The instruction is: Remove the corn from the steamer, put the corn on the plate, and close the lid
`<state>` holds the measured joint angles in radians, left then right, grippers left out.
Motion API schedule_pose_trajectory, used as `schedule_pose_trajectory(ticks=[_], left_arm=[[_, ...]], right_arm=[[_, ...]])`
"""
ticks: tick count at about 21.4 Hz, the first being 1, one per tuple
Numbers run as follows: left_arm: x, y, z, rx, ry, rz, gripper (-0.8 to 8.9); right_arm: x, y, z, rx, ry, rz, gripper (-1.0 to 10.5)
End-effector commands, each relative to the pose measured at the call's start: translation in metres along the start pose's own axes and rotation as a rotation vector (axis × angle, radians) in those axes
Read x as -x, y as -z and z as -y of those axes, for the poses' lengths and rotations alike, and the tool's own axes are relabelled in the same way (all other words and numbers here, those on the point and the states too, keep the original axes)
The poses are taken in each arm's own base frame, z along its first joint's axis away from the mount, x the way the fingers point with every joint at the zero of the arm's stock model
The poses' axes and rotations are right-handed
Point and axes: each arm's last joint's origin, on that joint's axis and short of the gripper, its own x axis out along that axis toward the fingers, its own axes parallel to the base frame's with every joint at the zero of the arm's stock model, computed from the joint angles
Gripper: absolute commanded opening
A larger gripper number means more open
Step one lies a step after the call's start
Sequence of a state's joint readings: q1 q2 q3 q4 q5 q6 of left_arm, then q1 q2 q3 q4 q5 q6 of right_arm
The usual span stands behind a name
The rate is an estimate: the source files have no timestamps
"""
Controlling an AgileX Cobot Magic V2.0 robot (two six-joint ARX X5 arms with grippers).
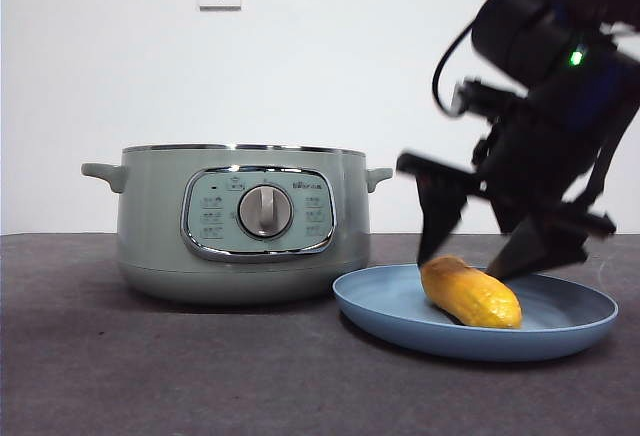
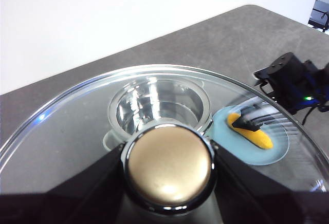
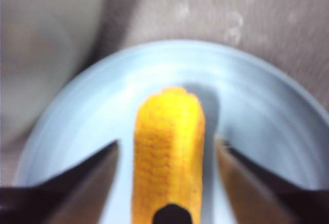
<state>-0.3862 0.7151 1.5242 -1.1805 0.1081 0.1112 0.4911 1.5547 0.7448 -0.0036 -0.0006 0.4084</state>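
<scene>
On the blue plate [image 1: 570,331] beside the open, empty steamer [image 1: 160,246], the corn [image 1: 470,294] lies between the right gripper's [image 1: 478,253] spread jaws, untouched, while the left gripper [image 2: 167,170] clamps the glass lid's [image 2: 77,116] knob aloft.

Glossy corn [image 1: 471,293], matt blue plate [image 1: 560,326]

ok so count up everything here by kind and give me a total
Corn: 1
Plate: 1
Pot: 1
Glass lid: 1
Grippers: 2, left shut on the lid's knob, right open around the corn
Total: 6
</scene>
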Motion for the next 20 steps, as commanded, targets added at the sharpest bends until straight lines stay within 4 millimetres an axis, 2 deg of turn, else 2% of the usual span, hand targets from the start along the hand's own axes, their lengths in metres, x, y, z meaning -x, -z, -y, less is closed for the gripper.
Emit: schedule_pose_trajectory(ticks=[1,4,6,9,12,16,20], left_arm=[[-0.004,-0.011,-0.002,-0.001,-0.002,0.07,-0.08],[-0.026,-0.019,-0.003,-0.003,0.052,0.085,-0.08],[-0.051,-0.02,-0.006,-0.001,0.059,0.069,-0.08],[-0.101,-0.016,-0.011,0.001,0.076,0.05,-0.08],[-0.153,-0.017,-0.016,-0.001,0.076,0.054,-0.08],[-0.197,-0.021,-0.022,-0.001,0.078,0.057,-0.09],[-0.242,-0.018,-0.026,0.0,0.083,0.045,-0.09]], right_arm=[[0.026,-0.009,-0.004,0.004,-0.033,0.074,6.6],[0.07,-0.017,-0.008,0.027,-0.064,0.152,6.6],[0.104,-0.017,-0.008,0.048,-0.083,0.202,6.6],[0.156,-0.008,-0.004,0.062,-0.11,0.276,6.6],[0.198,0.009,0.003,0.062,-0.133,0.33,6.6],[0.224,0.024,0.01,0.062,-0.144,0.36,6.6],[0.238,0.036,0.015,0.061,-0.15,0.374,6.6]])
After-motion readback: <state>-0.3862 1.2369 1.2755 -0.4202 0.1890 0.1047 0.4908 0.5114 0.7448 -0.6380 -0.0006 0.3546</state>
